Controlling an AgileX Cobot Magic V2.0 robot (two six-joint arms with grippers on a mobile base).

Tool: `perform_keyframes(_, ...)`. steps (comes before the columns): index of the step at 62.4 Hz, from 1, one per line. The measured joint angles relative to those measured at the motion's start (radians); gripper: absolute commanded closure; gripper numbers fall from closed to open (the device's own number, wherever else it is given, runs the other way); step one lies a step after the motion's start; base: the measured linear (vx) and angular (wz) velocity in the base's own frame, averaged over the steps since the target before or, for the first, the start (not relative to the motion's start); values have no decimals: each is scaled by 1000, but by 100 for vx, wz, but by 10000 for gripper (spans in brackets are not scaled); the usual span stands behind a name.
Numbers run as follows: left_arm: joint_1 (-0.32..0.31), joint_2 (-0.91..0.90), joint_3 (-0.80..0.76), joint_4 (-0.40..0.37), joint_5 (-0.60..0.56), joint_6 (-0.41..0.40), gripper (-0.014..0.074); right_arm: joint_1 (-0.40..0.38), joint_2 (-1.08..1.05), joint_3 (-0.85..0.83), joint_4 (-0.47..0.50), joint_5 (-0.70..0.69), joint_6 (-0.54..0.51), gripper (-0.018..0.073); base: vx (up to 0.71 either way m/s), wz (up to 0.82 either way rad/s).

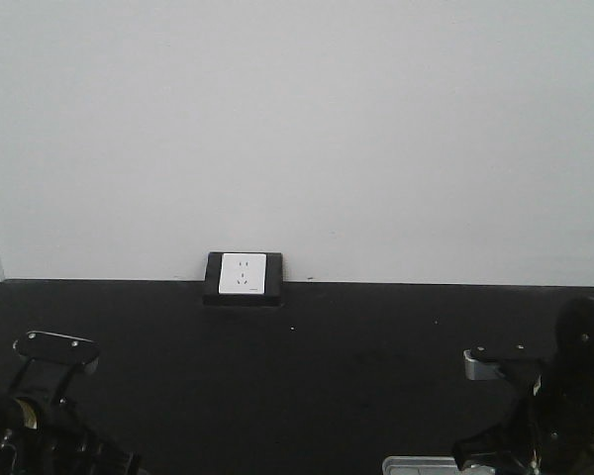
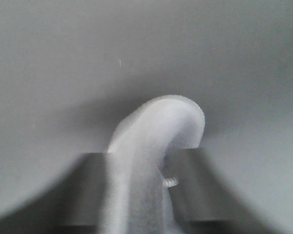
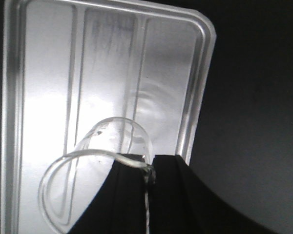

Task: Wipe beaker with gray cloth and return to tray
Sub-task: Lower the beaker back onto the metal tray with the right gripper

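**Operator:** Checking right gripper (image 3: 149, 170): status?

**Technician:** Jaws are pinched on the rim of the beaker (image 3: 107, 136). The beaker is tilted over the tray (image 3: 49, 73), near the tray's right-hand raised edge. Whether glass touches tray cannot be determined.

**Operator:** Clearance?

**Technician:** Bare black table (image 3: 254, 97) lies beyond that edge.

**Operator:** Left gripper (image 2: 141, 195)?

**Technician:** Pressed together on the gray cloth (image 2: 151, 141), which stands up and curls over. This view is blurred, with a plain gray surface behind the cloth.

white wall (image 1: 297, 119), black surface (image 1: 277, 386), white socket (image 1: 243, 275)
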Motion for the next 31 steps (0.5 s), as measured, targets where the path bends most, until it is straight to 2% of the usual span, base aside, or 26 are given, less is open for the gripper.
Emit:
perform_keyframes(10, 0, -36, -67, 0, 16, -39, -52, 0, 4, 3, 34, -8, -19, 538, 0, 0)
perform_keyframes(22, 0, -115, -142, 0, 52, -46, -15, 0, 51, 3, 36, -19, -25, 517, 0, 0)
perform_keyframes(31, 0, -150, -145, 0, 73, -46, 20, 0, 75, 6, 36, -33, -27, 462, 0, 0)
